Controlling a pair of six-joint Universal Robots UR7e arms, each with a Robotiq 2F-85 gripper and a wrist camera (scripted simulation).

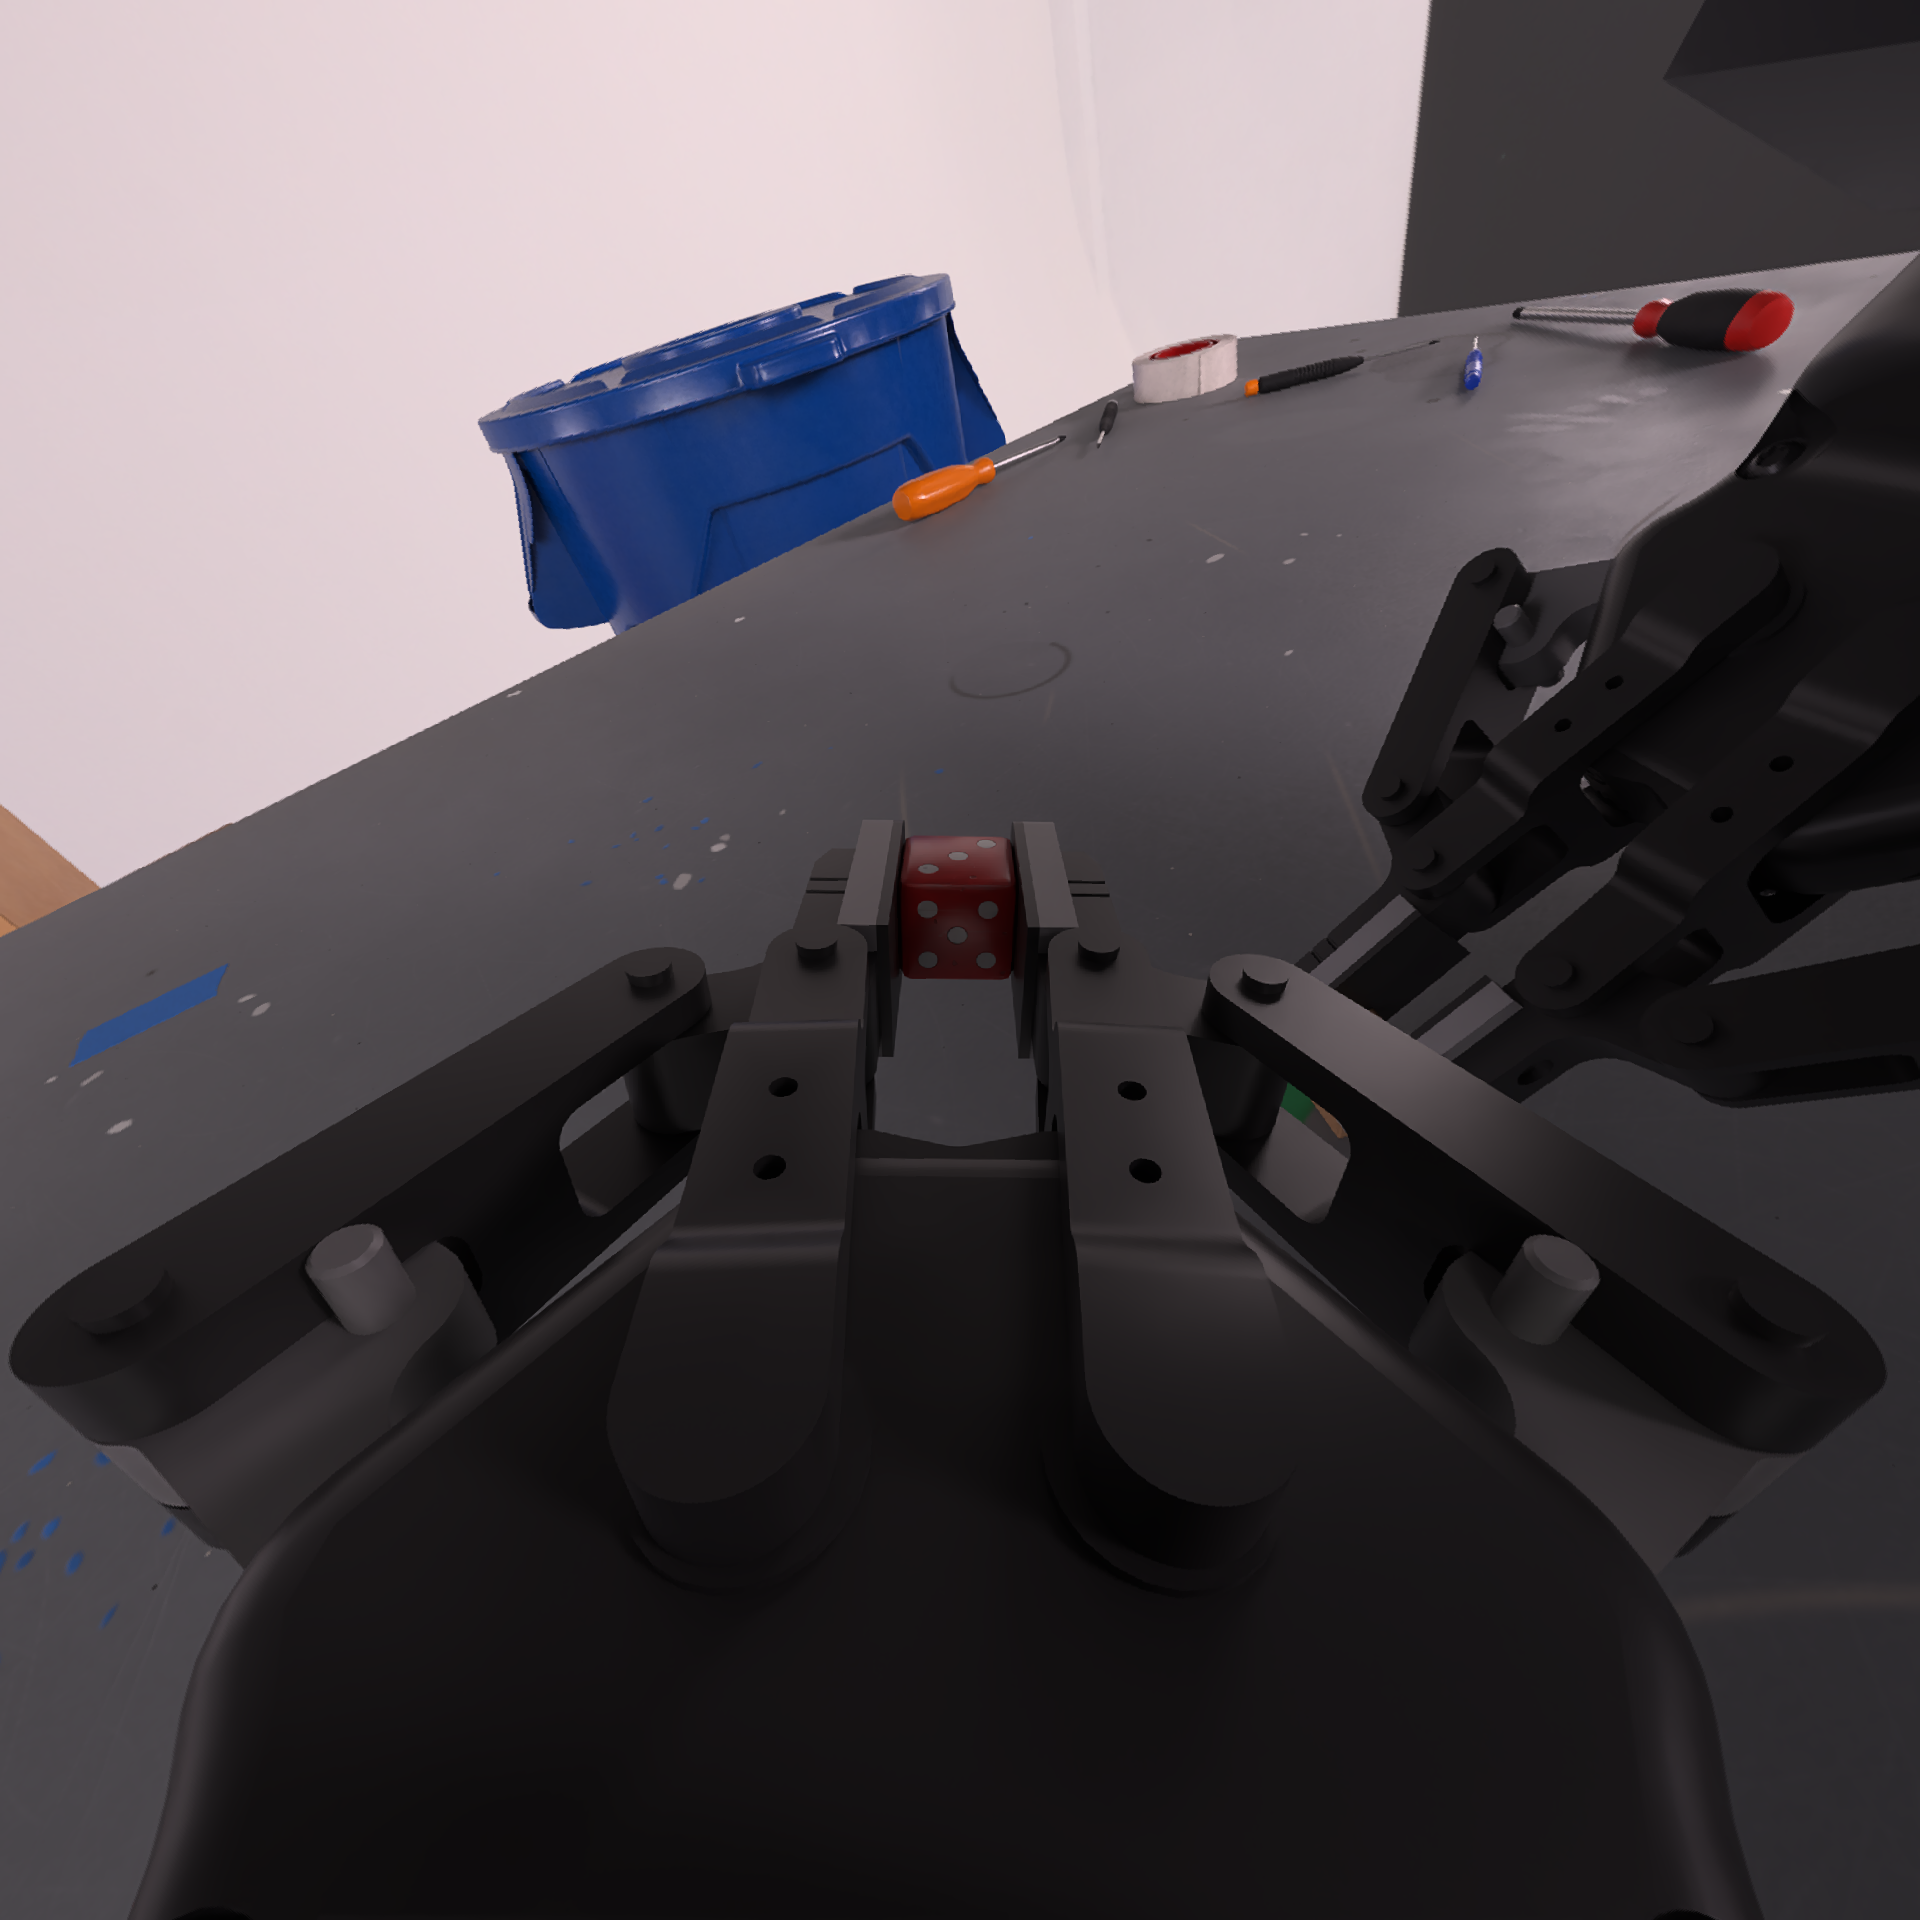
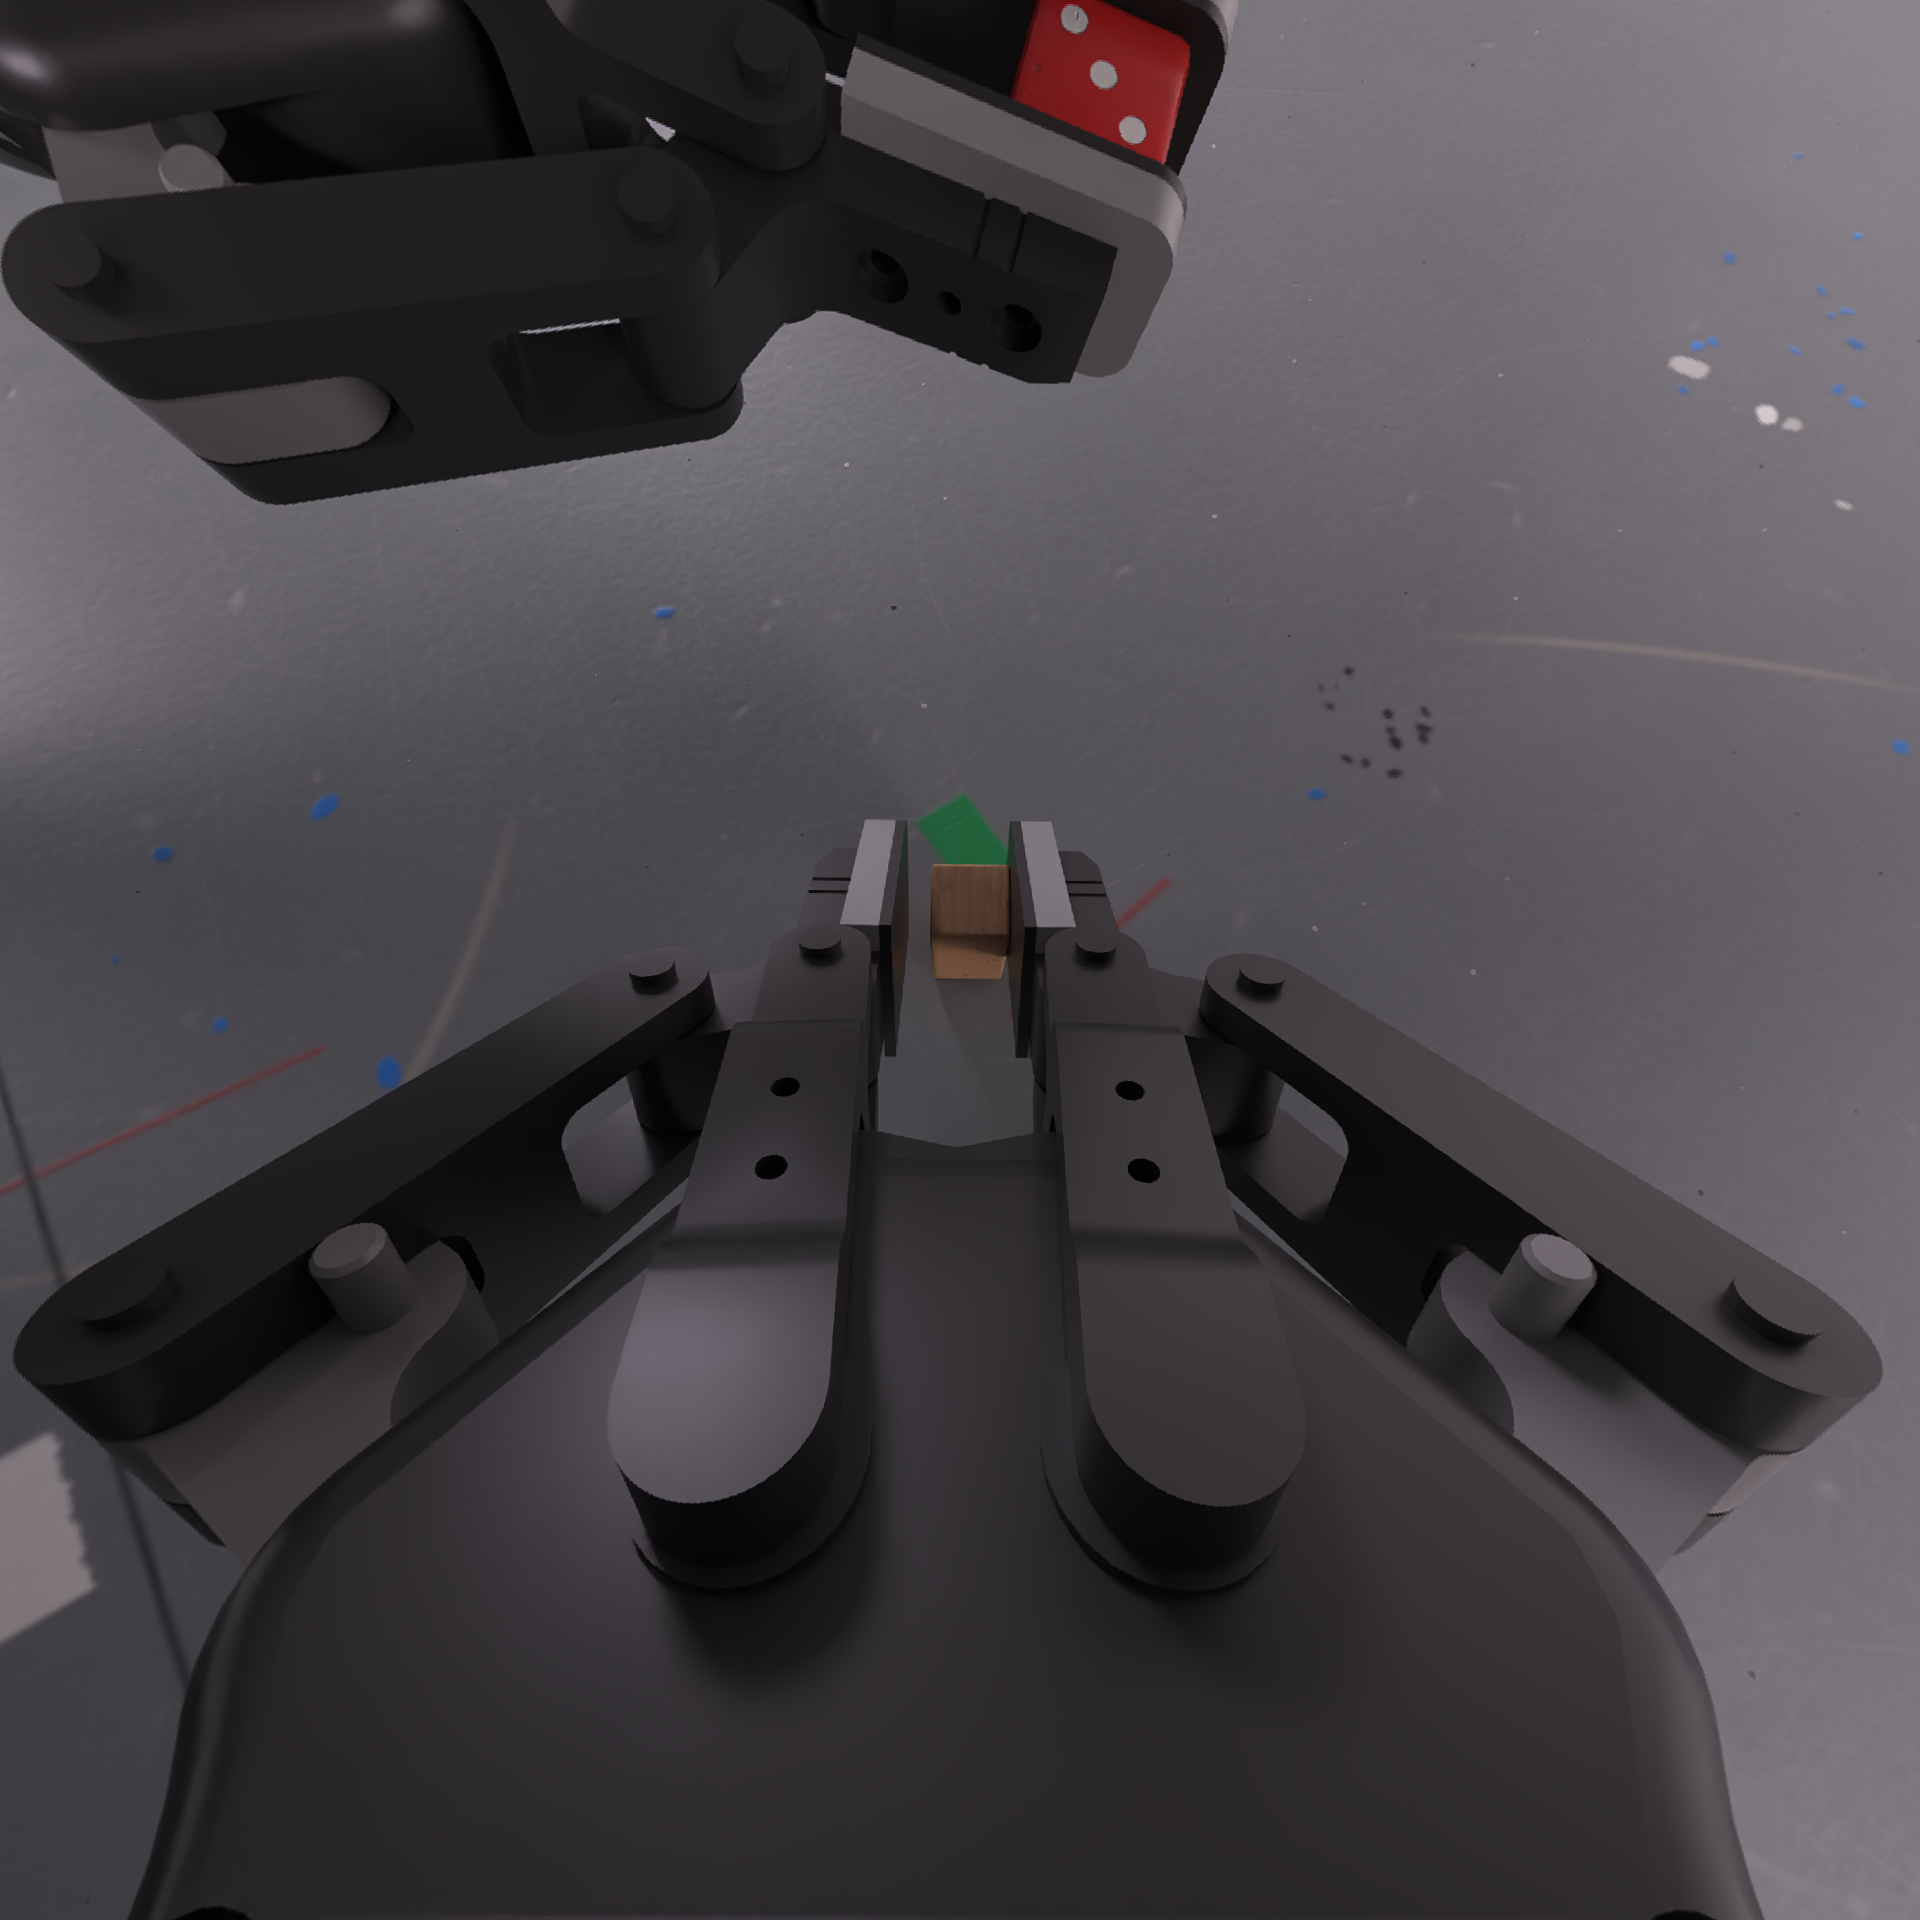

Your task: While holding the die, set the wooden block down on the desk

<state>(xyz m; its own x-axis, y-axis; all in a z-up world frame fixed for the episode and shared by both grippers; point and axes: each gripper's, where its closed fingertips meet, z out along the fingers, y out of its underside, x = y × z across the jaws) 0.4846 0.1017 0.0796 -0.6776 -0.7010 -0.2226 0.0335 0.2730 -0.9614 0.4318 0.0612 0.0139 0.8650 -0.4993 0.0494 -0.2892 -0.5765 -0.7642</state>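
Observation:
My left gripper [image 1: 956, 862] is shut on a red die [image 1: 956, 906] with white pips and holds it above the dark grey desk [image 1: 1091, 623]. In the right wrist view it hangs at the top with the die [image 2: 1101, 78]. My right gripper [image 2: 956, 852] points down at the desk [image 2: 1351, 540]. A small wooden block [image 2: 968, 920] stands on the desk between its pads. A thin gap shows on the block's left side, so the jaws are slightly open around it. In the left wrist view the right gripper's fingers [image 1: 1392, 940] reach down close beside my left gripper.
A green patch [image 2: 961, 826] marks the desk just beyond the block. At the far end lie an orange screwdriver [image 1: 945, 483], a tape roll [image 1: 1184, 364], a thin black tool [image 1: 1304, 372] and a red-black screwdriver [image 1: 1704, 320]. A blue bin [image 1: 727, 447] stands beyond the desk edge.

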